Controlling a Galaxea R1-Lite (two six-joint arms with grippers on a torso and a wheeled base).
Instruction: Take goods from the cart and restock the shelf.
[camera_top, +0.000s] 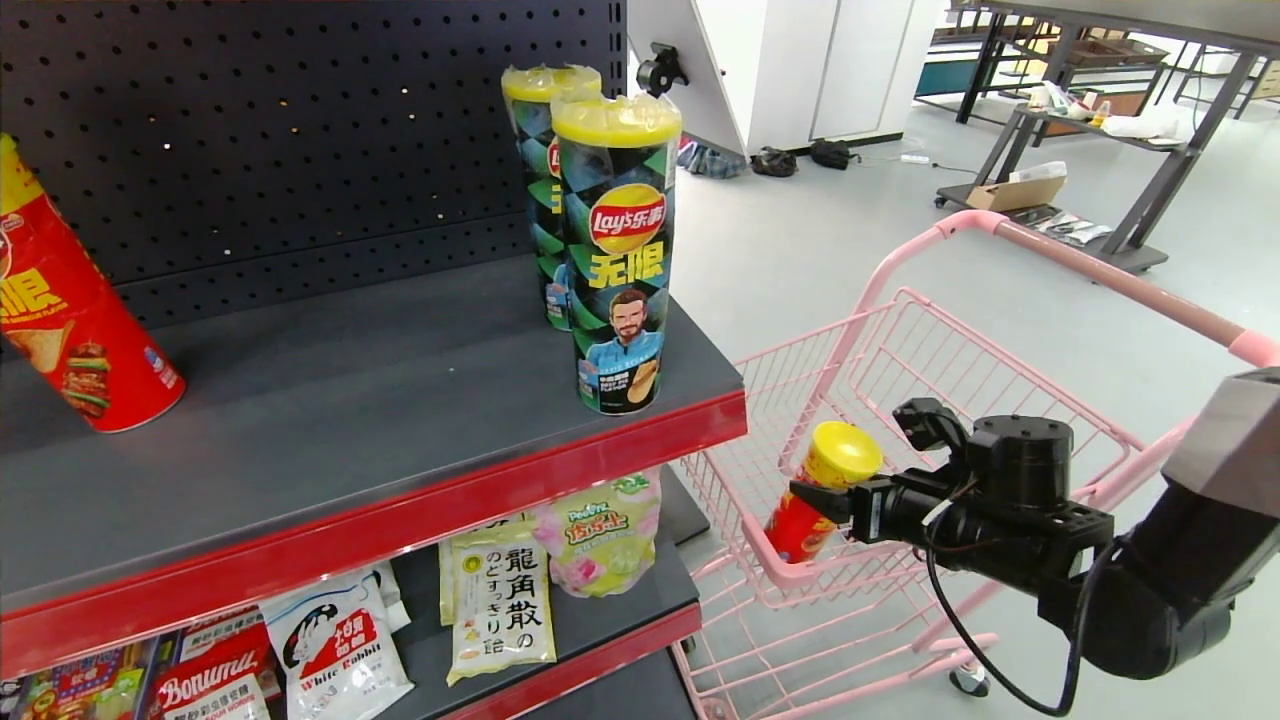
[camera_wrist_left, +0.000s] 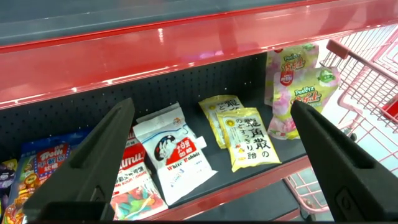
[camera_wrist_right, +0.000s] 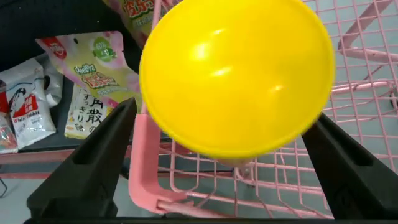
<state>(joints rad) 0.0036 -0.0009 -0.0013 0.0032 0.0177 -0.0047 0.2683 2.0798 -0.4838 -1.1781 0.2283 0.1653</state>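
A red chip can with a yellow lid (camera_top: 838, 458) leans in the near corner of the pink cart (camera_top: 930, 330). My right gripper (camera_top: 815, 497) is at the can's upper part, open, with one finger on each side; in the right wrist view the yellow lid (camera_wrist_right: 236, 74) sits between the fingers (camera_wrist_right: 99, 162). Two green chip cans (camera_top: 618, 260) stand at the right end of the grey upper shelf (camera_top: 330, 400). A red can (camera_top: 75, 320) stands tilted at the shelf's left. My left gripper (camera_wrist_left: 211, 109) is open and empty, facing the lower shelf.
The lower shelf (camera_top: 600, 615) holds snack bags: a white one (camera_wrist_left: 171, 152), a yellow one (camera_wrist_left: 252, 140) and a pink-green one (camera_wrist_left: 298, 99). A red lip (camera_top: 420, 505) edges the upper shelf. Between the cans the shelf board is bare. Tables stand on the floor behind the cart.
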